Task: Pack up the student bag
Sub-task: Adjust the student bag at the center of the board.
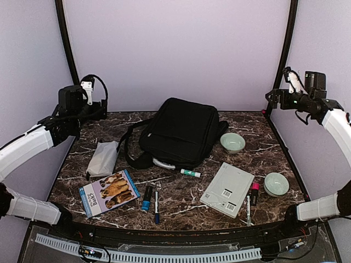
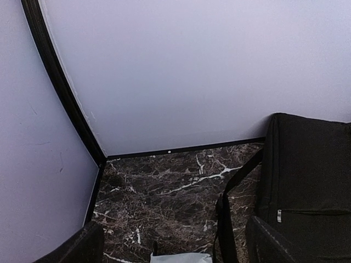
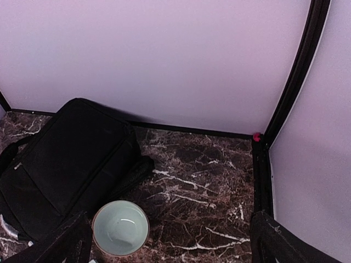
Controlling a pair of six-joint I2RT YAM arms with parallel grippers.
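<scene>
The student bag (image 1: 181, 131), a large black backpack, lies flat at the back middle of the marble table, straps trailing to its left. It also shows at the right of the left wrist view (image 2: 307, 186) and at the left of the right wrist view (image 3: 66, 159). My left gripper (image 1: 98, 101) hangs high over the back left corner, open and empty (image 2: 175, 249). My right gripper (image 1: 274, 98) hangs high over the back right corner, open and empty (image 3: 173, 241). Neither touches the bag.
Loose items lie in front of the bag: a white pouch (image 1: 103, 159), a dog-cover book (image 1: 108, 192), a blue marker (image 1: 146, 198), a pen (image 1: 156, 205), a green-capped stick (image 1: 191, 173), a white notebook (image 1: 227, 189), a pink marker (image 1: 254, 193). Two pale green bowls (image 1: 232, 142) (image 1: 276, 184) stand right.
</scene>
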